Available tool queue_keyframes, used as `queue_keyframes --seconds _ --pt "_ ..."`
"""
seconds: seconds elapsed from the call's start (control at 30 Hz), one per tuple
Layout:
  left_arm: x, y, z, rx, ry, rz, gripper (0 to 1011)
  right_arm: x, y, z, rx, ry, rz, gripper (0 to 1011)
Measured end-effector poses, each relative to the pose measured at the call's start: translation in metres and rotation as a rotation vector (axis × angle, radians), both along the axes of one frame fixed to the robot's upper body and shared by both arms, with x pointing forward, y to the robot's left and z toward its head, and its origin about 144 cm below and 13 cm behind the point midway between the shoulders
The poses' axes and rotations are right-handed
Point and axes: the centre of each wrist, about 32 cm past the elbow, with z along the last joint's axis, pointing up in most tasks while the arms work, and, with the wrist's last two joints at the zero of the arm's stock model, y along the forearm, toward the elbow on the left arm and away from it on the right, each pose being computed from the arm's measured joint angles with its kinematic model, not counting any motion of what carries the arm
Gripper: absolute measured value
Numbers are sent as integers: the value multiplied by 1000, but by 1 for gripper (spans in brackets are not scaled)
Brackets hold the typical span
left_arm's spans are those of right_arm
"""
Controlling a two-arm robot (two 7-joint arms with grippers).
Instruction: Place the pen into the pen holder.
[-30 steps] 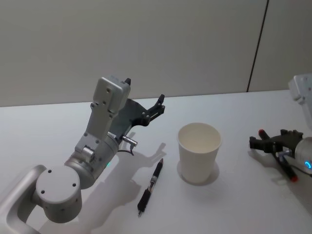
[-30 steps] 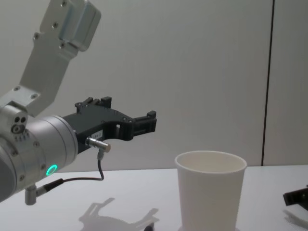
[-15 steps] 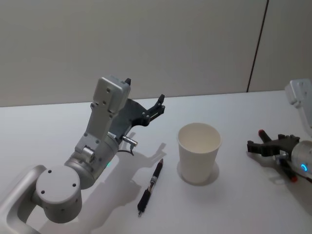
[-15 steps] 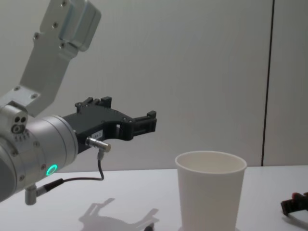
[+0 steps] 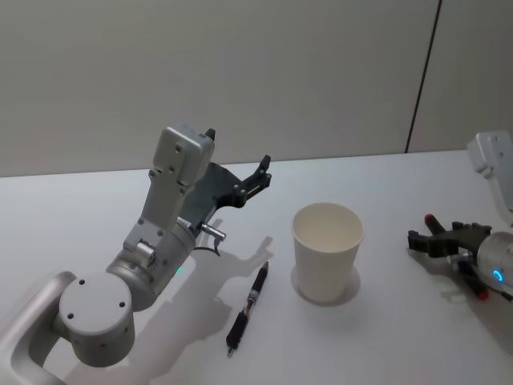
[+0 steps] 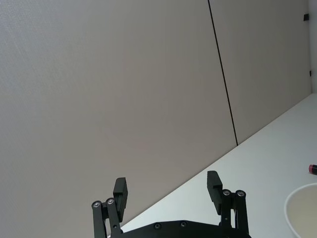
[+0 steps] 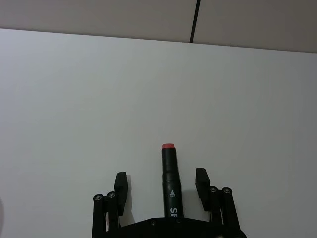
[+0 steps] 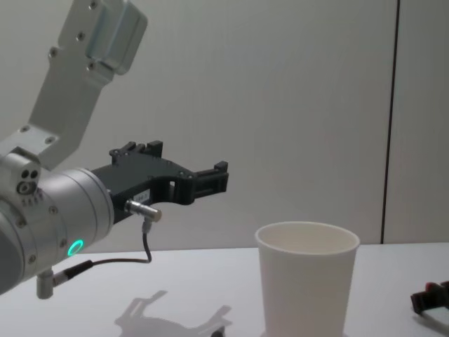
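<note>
Over the last second my right gripper (image 5: pixel 425 238) has sunk a little toward the table (image 5: pixel 80 216) at the far right. In the last half second it has barely moved, so I judge the descent is finished or nearly so. It now sits low over the red-tipped pen (image 7: pixel 170 183), which lies flat on the table well to the right of the cup (image 5: pixel 327 253). In the wrist view the pen runs straight up the middle between the two fingers, red end pointing away from the palm. The jaws stand wide open with a clear gap on each side of the barrel, so nothing is held yet. For the task that means I am lined up for the pick but the pick itself is not made, and the lift and the carry left to the cup are still ahead of me. The cup stands upright and empty near the middle of the table. A second, black pen (image 5: pixel 248 307) lies just to its left, tip away from me (I take the red-tipped one as my target, since that is where the working arm is). The chest view catches the right gripper at its lower right edge, close to table level. The right forearm comes in from the right with the fingers pointing left toward the cup. The left arm has not shifted: it is folded up over the left side of the table, and the left gripper (image 6: pixel 167 182) is raised and aimed at the far wall, jaws open and empty.
</note>
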Motion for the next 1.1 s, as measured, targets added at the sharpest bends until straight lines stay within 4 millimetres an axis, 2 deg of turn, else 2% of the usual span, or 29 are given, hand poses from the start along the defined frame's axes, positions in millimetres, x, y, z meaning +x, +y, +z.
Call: queue_keyframes --seconds 1.1 --pt "0 0 0 0 0 0 1001 1 0 -2 -1 6 -3 653"
